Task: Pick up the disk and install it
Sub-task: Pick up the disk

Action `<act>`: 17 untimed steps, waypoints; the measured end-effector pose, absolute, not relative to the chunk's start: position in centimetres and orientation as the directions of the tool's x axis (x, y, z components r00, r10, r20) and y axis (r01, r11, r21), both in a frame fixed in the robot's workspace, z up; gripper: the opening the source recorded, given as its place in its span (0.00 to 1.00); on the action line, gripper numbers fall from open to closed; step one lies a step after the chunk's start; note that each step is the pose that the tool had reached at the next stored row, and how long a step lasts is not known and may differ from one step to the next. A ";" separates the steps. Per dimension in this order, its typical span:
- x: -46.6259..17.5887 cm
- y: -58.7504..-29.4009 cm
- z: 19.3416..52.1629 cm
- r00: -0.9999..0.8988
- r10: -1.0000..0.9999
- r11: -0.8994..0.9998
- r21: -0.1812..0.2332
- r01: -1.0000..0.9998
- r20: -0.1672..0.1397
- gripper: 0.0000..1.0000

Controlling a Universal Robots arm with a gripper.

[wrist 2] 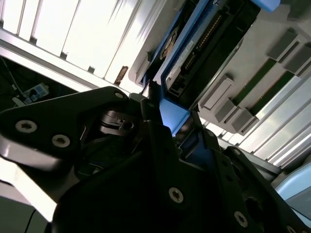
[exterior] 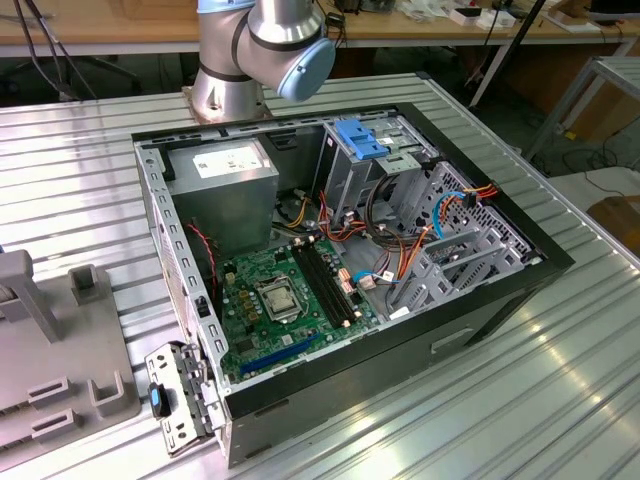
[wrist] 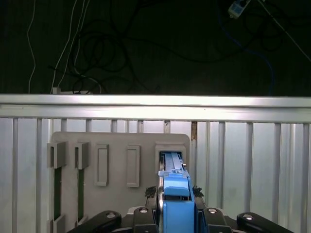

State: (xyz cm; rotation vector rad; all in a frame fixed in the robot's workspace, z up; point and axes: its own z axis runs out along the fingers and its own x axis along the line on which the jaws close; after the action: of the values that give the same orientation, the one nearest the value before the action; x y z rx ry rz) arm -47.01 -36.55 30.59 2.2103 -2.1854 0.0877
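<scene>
Pick step: jaws look clenched on the disk (wrist: 171, 165), which stands on edge in a rack (wrist: 116, 145) slot.
The disk's blue carrier sits between the jaws in both wrist views. My read: a lift needs a straight pull along the slot. The case (exterior: 400, 350) lies open on the surface (exterior: 560, 400). The disk's far end is hidden.

Arm (exterior: 262, 40): silver-grey metal housings, fat round joints, one pale blue end cap (exterior: 305, 68). Flared silver base flange (exterior: 215, 100). Hand (wrist 2: 172, 114), both wrist views: matte black, angular plates, slim dark fingers (wrist 2: 151, 104). Bright round screw heads (wrist 2: 25, 126) sit behind the fingers, spread to either side of the hand's body.
</scene>
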 end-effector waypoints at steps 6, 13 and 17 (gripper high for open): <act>-47.0 -36.5 30.6 -0.004 -0.998 0.003 -0.017 -1.000 0.063 0.37; -47.0 -36.5 30.6 -0.007 -0.998 0.006 -0.017 -1.000 0.063 0.37; -47.0 -36.5 31.1 -0.007 -0.998 0.006 -0.017 -1.000 0.063 0.37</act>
State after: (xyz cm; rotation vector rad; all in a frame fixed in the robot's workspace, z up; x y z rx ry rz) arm -47.01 -36.55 31.10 2.1903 -2.2052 0.0877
